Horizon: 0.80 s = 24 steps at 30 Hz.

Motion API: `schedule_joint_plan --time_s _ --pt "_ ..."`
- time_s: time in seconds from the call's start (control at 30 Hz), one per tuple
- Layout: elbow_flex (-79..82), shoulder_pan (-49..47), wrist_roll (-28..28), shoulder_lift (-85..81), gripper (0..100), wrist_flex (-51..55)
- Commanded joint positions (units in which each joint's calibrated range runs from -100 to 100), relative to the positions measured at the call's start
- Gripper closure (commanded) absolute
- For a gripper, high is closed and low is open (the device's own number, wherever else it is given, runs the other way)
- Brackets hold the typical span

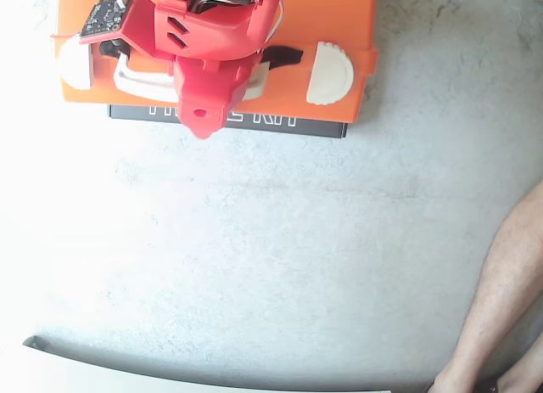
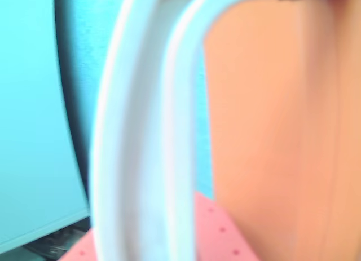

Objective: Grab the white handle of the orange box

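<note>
A slim white handle (image 1: 144, 77) lies along the front edge of a flat orange box (image 1: 339, 19), at about twelve o'clock in the fixed view, near the top edge. Black end brackets join the bar to the case; the right bracket (image 1: 287, 55) shows clearly. A white half-round latch (image 1: 329, 73) sits toward one o'clock, and another (image 1: 75, 64), washed out by glare, toward eleven. The orange box rests on a black box (image 1: 322, 126) whose edge peeks out below it, likely raising the handle within reach.

A red gripper (image 1: 204, 96) hangs directly over the middle of the handle, covering it, so its fingertips are hidden and whether they are spread or pressed together cannot be told. In the wrist view the handle (image 2: 144, 137) fills the frame as a blurred white curve, very close, with orange casing at three o'clock, suggesting the arm is set for the grasp.

The grey table (image 1: 280, 257) spreads below. A bare leg (image 1: 505, 300) enters at five o'clock.
</note>
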Motion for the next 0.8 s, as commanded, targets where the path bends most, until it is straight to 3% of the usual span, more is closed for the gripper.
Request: schedule_joint_plan --time_s 0.0,0.13,0.33,0.77 --pt "-11.06 0.56 -7.26 1.65 99 28.91" --pt "-15.58 0.87 -11.39 1.56 99 49.21" --pt "-8.85 1.34 -12.12 -5.10 99 67.40" --pt "42.02 4.98 -14.99 -41.37 99 65.29"
